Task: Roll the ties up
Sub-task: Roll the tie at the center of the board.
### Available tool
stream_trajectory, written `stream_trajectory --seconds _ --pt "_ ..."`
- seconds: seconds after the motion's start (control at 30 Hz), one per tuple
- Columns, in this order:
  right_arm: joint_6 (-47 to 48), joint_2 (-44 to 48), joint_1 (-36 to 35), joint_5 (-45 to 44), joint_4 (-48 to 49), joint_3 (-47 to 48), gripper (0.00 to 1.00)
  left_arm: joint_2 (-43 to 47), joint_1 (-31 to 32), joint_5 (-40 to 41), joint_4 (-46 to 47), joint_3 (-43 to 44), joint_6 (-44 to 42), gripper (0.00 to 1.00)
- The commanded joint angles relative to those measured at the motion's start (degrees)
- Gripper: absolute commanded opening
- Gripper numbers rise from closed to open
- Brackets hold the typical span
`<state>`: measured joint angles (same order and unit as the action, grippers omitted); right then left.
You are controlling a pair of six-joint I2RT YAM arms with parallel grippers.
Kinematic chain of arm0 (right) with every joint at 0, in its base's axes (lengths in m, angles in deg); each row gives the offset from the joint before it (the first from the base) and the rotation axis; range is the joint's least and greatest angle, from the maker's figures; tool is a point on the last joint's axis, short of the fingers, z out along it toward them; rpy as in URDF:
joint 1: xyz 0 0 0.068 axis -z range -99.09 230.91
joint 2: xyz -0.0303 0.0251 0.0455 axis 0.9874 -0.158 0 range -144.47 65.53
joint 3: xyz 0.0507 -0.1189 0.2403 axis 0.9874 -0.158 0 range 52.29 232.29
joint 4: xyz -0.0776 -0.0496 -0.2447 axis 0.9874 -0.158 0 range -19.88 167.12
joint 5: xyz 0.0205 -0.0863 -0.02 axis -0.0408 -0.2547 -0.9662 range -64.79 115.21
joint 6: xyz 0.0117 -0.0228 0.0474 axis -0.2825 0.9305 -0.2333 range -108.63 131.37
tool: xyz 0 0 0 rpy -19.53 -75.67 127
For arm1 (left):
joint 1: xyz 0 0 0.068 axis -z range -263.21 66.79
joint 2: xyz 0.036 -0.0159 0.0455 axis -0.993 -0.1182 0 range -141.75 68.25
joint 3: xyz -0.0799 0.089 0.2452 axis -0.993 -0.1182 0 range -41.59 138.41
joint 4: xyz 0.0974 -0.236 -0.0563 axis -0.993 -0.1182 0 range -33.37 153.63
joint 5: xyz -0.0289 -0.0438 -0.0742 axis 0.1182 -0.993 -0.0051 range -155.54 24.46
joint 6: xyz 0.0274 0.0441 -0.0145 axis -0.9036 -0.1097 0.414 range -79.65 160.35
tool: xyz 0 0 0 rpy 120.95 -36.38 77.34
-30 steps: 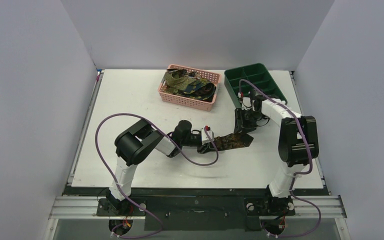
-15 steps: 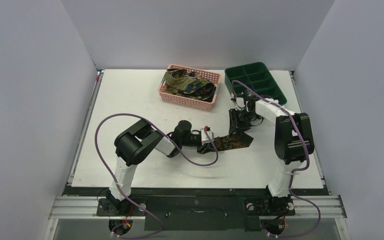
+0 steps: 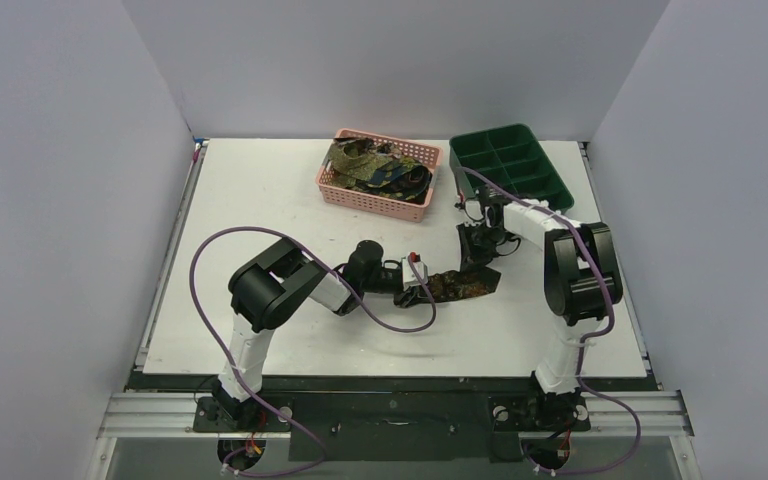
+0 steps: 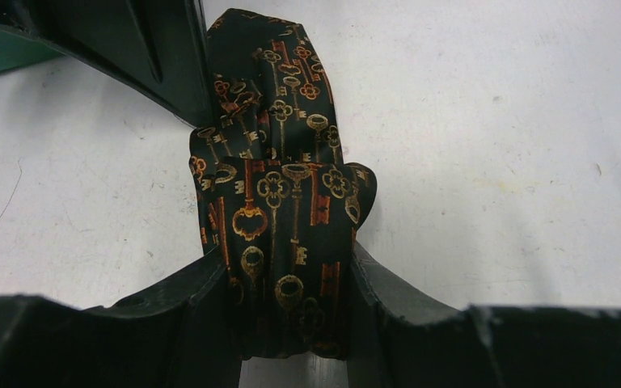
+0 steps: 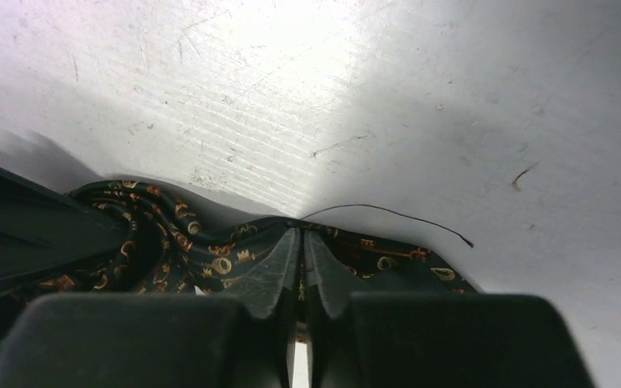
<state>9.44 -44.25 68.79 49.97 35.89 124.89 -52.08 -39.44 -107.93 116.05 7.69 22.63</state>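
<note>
Looking down from above, we note a white table [image 3: 260,200] walled on three sides. At its far edge sits a pink basket [image 3: 360,196] heaped with loose ties [image 3: 375,165]. Just to its right is a dark green tray [image 3: 520,160] with compartments. The right arm reaches across in front of the tray's near corner and hides the table there.

One tie [image 3: 465,284], black with gold and red keys, lies flat on the table near the middle, well apart from the basket. It runs between the two grippers.

The left gripper [image 3: 418,294] has the near end. In its wrist view the fingers [image 4: 202,291] stand partly open, and the bunched width of the cloth fills the gap and presses against both. Beyond them the tie folds over itself and runs on across the table. The right gripper's dark body blocks the upper left of that view, touching the tie's edge.

The right gripper [image 3: 477,262] stands at the tie's back edge and leaves the far end uncovered. Its own camera shows the fingertips [image 5: 279,271] closed to a thin slit right on a raised fold of the cloth. It looks pinched, though we cannot see the cloth between the tips. The left gripper's bulk hides the tie on that view's left. A loose dark thread [image 5: 396,215] trails onto the table beside the fold.
</note>
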Motion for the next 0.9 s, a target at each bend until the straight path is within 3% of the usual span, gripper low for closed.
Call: stream_trajectory --seconds 0.0,0.33,0.63,0.77,0.87 --pt "0.8 3.4 -1.0 -0.2 -1.6 -0.9 0.00 -0.6 -0.4 -0.5 -9.7 -1.1 -0.7 0.09" --pt "2.9 11.0 1.7 0.2 -5.5 -0.7 0.00 -0.1 -0.7 -0.4 -10.3 -2.0 -1.1 0.09" --pt "6.2 12.1 0.8 -3.4 -7.1 -6.8 0.00 0.1 -0.7 -0.7 -10.8 -2.1 -1.6 0.09" --pt "4.8 9.9 1.3 -2.2 -6.5 -5.1 0.00 0.1 -0.7 -0.7 -10.8 -2.2 -1.6 0.09" --pt "2.7 9.5 1.2 -0.8 -4.4 -3.4 0.22 0.2 -0.7 -0.7 -10.7 -2.5 -1.7 0.09"
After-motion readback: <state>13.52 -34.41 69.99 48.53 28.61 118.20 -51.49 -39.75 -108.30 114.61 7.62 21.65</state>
